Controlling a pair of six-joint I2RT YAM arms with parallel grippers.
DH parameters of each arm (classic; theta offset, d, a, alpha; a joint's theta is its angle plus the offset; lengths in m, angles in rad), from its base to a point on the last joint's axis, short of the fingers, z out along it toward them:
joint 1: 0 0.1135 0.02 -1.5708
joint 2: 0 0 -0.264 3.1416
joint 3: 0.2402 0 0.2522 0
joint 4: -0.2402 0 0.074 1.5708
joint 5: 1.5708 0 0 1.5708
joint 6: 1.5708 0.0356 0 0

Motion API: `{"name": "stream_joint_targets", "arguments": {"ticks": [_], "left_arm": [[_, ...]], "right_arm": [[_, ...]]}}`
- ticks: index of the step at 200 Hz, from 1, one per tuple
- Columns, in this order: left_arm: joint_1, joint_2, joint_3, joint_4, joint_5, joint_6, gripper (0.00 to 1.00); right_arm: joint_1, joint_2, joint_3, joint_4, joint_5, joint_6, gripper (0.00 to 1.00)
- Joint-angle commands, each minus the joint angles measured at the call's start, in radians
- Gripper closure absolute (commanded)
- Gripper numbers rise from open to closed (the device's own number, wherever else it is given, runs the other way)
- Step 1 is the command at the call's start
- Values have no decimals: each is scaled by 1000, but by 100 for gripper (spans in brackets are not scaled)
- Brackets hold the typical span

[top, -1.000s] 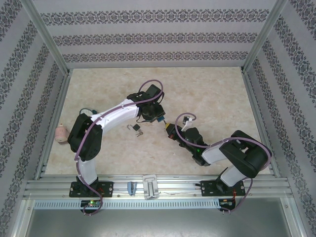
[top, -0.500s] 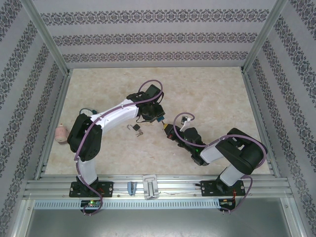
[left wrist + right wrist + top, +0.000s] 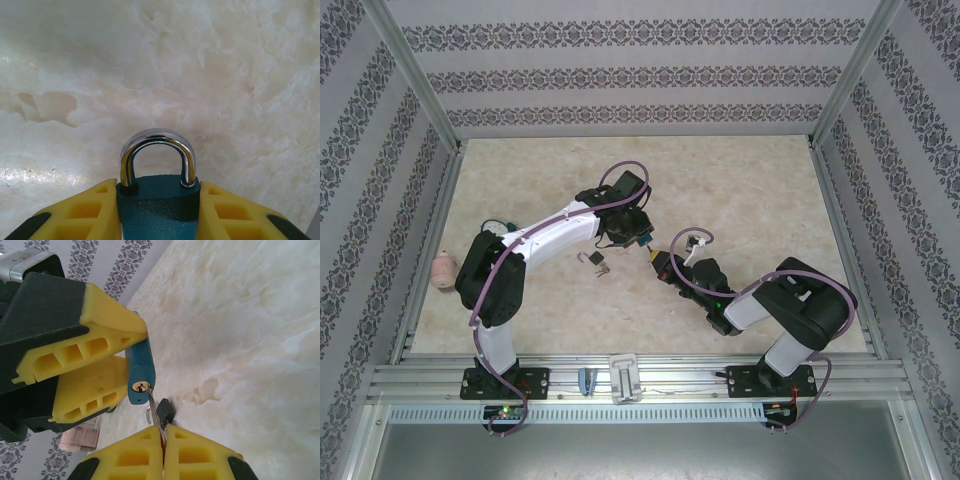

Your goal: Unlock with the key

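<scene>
Teal padlock (image 3: 157, 212) clamped in left claw (image 3: 157, 187), right claw (image 3: 163, 435) pinched on key (image 3: 165, 412) — tip at keyhole (image 3: 141, 387), claws facing

The right arm (image 3: 798, 305) swung leftward behind the right gripper (image 3: 656, 257).

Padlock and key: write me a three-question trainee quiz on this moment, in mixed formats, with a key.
1. True or false: the shackle of the teal padlock stands lifted out of the body.
2. What do the right fingers pinch? A) the key B) the padlock C) nothing
3. Fill in: the key's tip sits at the padlock's ____.
Key: 1 false, both legs are seated in the body; 2 A; 3 keyhole.
</scene>
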Motion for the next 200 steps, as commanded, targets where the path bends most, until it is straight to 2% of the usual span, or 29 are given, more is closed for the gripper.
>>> {"name": "stream_joint_targets", "arguments": {"ticks": [1,152,200], "left_arm": [[6,-38,-4,17,28,0,67],[3,-42,-7,26,42,-5,67],[-12,-36,12,10,31,0,68]], "right_arm": [[10,8,21,75,-10,8,100],[-10,27,17,80,12,37,100],[-19,4,43,-15,24,87,100]]}}
